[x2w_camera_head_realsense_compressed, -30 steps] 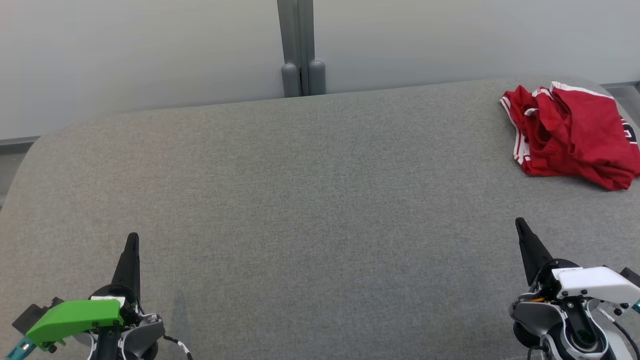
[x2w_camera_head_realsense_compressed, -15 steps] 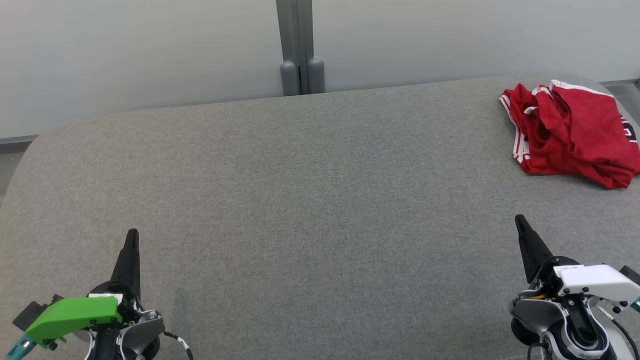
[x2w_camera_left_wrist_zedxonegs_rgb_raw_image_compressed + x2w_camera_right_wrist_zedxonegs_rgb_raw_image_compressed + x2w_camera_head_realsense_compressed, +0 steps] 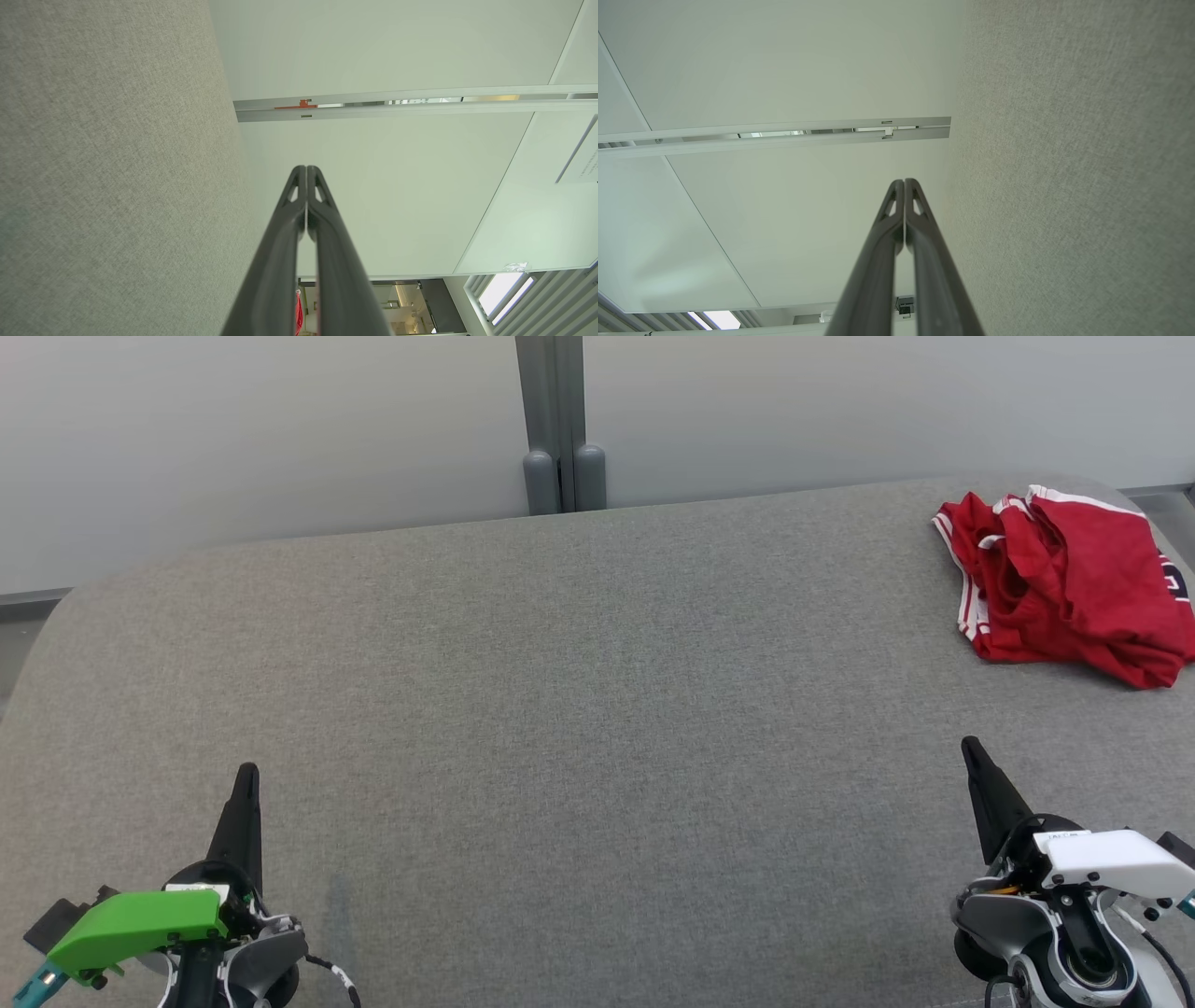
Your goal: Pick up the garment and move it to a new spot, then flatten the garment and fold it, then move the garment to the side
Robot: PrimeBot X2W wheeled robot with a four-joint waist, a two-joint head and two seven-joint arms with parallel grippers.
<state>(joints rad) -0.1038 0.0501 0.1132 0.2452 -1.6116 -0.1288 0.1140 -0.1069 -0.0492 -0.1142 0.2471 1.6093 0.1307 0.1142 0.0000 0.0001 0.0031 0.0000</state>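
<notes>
head, garment: one crumpled red fabric garment [image 3: 1064,588] with white striped trim, at far right of tabletop, close to back edge, well apart from both grippers; right part cut off by frame; dark print at that edge, unreadable.
head, tabletop: one grey woven-fabric tabletop [image 3: 560,709], rounded corners, fine even weave; near edge out of frame.
head, left gripper: long dark tapered left gripper [image 3: 247,775] at lower left, pressed together into a single spike, nothing held; glossy green plastic cover [image 3: 135,924] on wrist, partly cut by bottom edge.
head, right gripper: matching dark right gripper [image 3: 971,749] at lower right, closed to a point, empty; white plastic cover [image 3: 1111,863] on wrist, cut by right edge.
head, backdrop: two pale matte wall panels [image 3: 233,429], one grey post [image 3: 557,429] between, two rounded feet at base.
left wrist, claw: left gripper [image 3: 306,169], two ribbed dark fingers [image 3: 280,261], tips touching, empty; grey fabric along left side.
left wrist, unclear: small red patch [image 3: 298,317] low between the finger shafts, too small to identify; orange fitting [image 3: 299,104] on pale rail [image 3: 420,109].
right wrist, claw: right gripper [image 3: 904,181], two fingers [image 3: 878,270], tips meeting, nothing between; grey fabric on right side.
right wrist, backdrop: smooth pale panels, one rail [image 3: 784,137]; small dark object [image 3: 903,305] near finger base, hard to make out.
</notes>
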